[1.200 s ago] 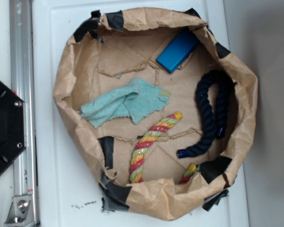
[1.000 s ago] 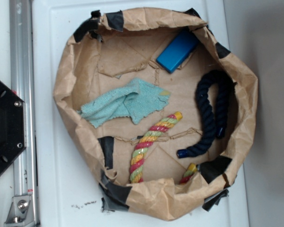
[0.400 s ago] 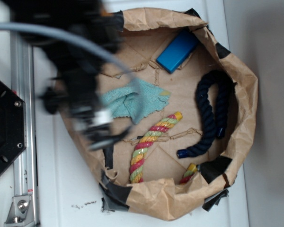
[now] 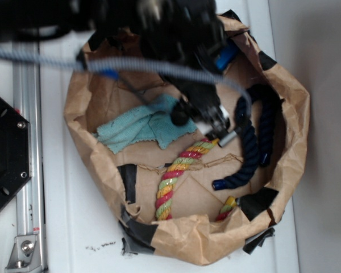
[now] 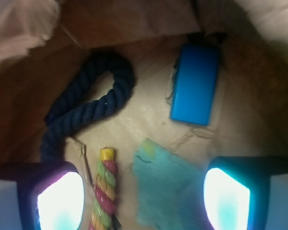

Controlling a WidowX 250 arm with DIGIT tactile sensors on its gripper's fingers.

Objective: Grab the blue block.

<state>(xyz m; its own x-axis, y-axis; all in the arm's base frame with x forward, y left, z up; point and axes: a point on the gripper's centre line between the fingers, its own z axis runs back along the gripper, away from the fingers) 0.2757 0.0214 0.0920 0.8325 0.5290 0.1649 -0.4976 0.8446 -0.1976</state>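
The blue block point(image 5: 196, 84) lies flat on the brown paper floor by the far wall in the wrist view, ahead of my fingers and a little right of centre. From the exterior view only one corner of the blue block point(image 4: 227, 55) shows, as the blurred black arm covers the remainder. My gripper point(image 4: 216, 128) hangs over the middle of the bag, short of the block. In the wrist view the gripper point(image 5: 143, 196) is open, fingers wide apart, with nothing held; rope and cloth lie below the gap.
A navy rope point(image 4: 253, 142) curls on the right. A multicoloured rope point(image 4: 179, 176) and a teal cloth point(image 4: 136, 128) lie mid-floor. Crumpled paper bag walls point(image 4: 79, 102) ring everything. A black base point(image 4: 3, 153) and a metal rail point(image 4: 25, 114) stand at the left.
The arm came into view at the bag's left side and has swung right over the middle, now covering most of the blue block. The objects have not moved.
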